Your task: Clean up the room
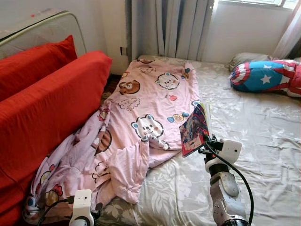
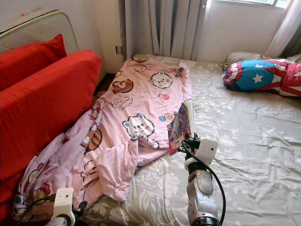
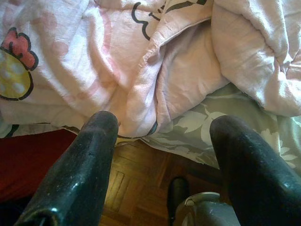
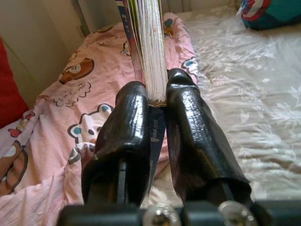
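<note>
My right gripper [image 1: 203, 143] is shut on a colourful book [image 1: 194, 128], holding it on edge above the bed; the right wrist view shows its page edges [image 4: 153, 52] pinched between the two black fingers [image 4: 124, 127]. A pink cartoon-bear blanket [image 1: 141, 113] lies crumpled along the bed's left side, spilling toward the near corner. My left gripper [image 3: 162, 141] is open and low at that corner, just off the blanket's hanging edge [image 3: 155, 89], with nothing between its fingers.
A red sofa [image 1: 42, 113] stands close along the bed's left. A blue, red and white star-patterned pillow [image 1: 263, 75] lies at the far right of the grey floral sheet [image 1: 254, 141]. Grey curtains [image 1: 169, 28] hang behind. Wooden floor [image 3: 136, 188] shows under the left gripper.
</note>
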Controlling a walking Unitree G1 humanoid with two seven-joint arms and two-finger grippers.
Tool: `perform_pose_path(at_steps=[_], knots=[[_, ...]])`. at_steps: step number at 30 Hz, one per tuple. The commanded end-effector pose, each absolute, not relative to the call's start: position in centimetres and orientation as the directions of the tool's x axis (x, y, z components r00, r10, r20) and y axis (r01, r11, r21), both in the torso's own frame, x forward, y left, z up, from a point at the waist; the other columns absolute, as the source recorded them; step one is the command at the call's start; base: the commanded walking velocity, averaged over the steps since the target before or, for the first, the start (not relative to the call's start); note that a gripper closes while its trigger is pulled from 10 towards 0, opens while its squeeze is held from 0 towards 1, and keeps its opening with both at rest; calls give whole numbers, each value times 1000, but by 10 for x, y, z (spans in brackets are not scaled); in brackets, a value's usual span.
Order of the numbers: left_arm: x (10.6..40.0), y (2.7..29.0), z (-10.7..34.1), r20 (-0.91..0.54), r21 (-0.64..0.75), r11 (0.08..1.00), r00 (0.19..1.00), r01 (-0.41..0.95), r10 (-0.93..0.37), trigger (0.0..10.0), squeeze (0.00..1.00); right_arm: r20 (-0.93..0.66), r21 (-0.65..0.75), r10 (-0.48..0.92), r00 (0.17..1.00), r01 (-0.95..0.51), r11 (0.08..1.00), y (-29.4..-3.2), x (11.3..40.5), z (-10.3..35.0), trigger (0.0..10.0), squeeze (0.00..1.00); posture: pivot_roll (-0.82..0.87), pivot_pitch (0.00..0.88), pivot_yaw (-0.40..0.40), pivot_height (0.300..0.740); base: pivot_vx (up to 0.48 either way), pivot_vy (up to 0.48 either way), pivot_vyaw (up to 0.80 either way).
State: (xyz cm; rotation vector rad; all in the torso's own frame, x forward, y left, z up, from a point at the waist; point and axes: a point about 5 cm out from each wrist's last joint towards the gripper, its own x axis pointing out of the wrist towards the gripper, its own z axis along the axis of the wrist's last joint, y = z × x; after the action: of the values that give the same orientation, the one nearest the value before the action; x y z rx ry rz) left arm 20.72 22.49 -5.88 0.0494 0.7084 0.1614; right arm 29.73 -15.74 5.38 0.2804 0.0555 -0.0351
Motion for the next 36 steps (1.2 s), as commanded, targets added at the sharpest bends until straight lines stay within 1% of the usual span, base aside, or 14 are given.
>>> perform_pose_path(at_steps=[1,13,16,24,33,36], knots=[[202,224,-63,-669,113,986,725,-120,165,10000,0,-34,269,-40,999,48,962,-161,300,59,10000,0,36,0,-44,729,0,0,-644],[203,223,-63,-666,107,986,728,-125,165,10000,0,-35,267,-44,998,52,962,-160,300,58,10000,0,41,0,-47,729,0,0,-617],[203,223,-63,-666,109,986,728,-125,166,10000,0,-27,267,-47,999,52,962,-160,300,58,10000,0,41,0,-46,729,0,0,0],[202,223,-63,-669,113,986,725,-120,165,10000,0,-44,264,-57,997,67,962,-162,300,56,10000,0,42,0,-41,729,0,-354,0],[203,223,-63,-668,113,986,725,-120,165,10000,0,-45,265,-59,997,68,962,-162,300,55,10000,0,42,0,-40,729,0,-401,-627],[203,223,-63,-668,113,986,725,-121,166,10000,0,-42,263,-58,997,68,962,-162,300,55,10000,0,42,0,-41,729,0,-401,0]])
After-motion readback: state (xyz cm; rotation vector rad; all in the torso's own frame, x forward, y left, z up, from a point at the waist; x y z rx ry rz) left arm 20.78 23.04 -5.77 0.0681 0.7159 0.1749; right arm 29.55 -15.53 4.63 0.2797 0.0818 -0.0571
